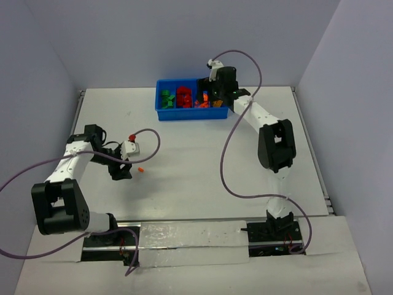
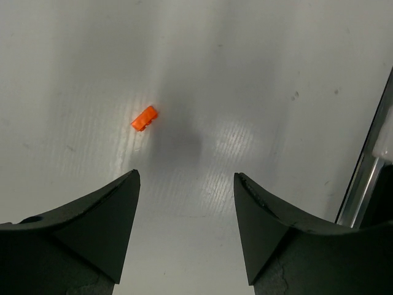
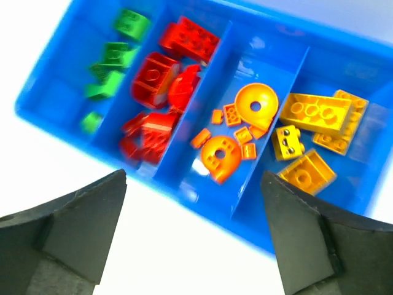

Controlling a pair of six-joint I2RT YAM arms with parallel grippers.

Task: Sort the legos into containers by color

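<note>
White table [image 1: 196, 172]: small orange lego [image 2: 144, 118], blocky, lying loose.

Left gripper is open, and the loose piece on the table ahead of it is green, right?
Not green. The left wrist view shows the loose piece is orange. The rest holds: it lies on the table ahead of the open left gripper.

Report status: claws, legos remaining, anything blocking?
Left claw open, empty; one loose orange lego just ahead. Right claw open, empty, over the tray. Nothing blocking.
</note>
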